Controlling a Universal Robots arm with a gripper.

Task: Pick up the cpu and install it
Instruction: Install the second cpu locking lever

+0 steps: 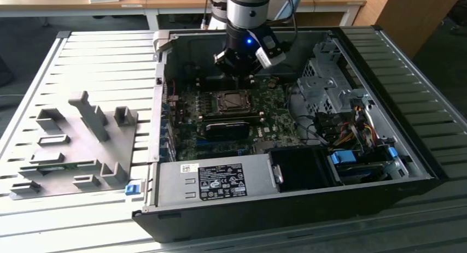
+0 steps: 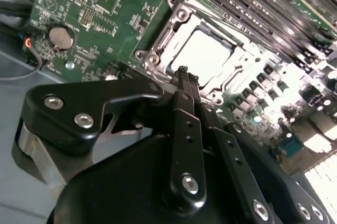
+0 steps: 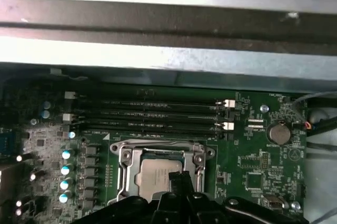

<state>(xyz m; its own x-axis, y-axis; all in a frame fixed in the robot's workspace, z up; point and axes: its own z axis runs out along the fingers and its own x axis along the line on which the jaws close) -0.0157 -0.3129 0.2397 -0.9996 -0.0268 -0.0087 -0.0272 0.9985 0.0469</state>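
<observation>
The cpu (image 2: 202, 55) is a silver-grey square lying flat inside the metal socket frame (image 2: 158, 50) on the green motherboard. It also shows in the first wrist view, cpu (image 3: 154, 174), and in the exterior view, cpu (image 1: 233, 101). My gripper (image 2: 186, 74) hovers just above the socket's edge, its two thin black fingers pressed together with nothing between them. In the exterior view the gripper (image 1: 239, 77) hangs inside the open computer case, a little behind the socket.
The black case wall (image 1: 157, 100) surrounds the board. Memory slots (image 3: 147, 113) run beside the socket and a coin battery (image 3: 278, 133) sits nearby. A drive cage (image 1: 328, 83) and cables (image 1: 350, 124) stand at the exterior view's right, with a grey fixture plate (image 1: 73, 149) at its left.
</observation>
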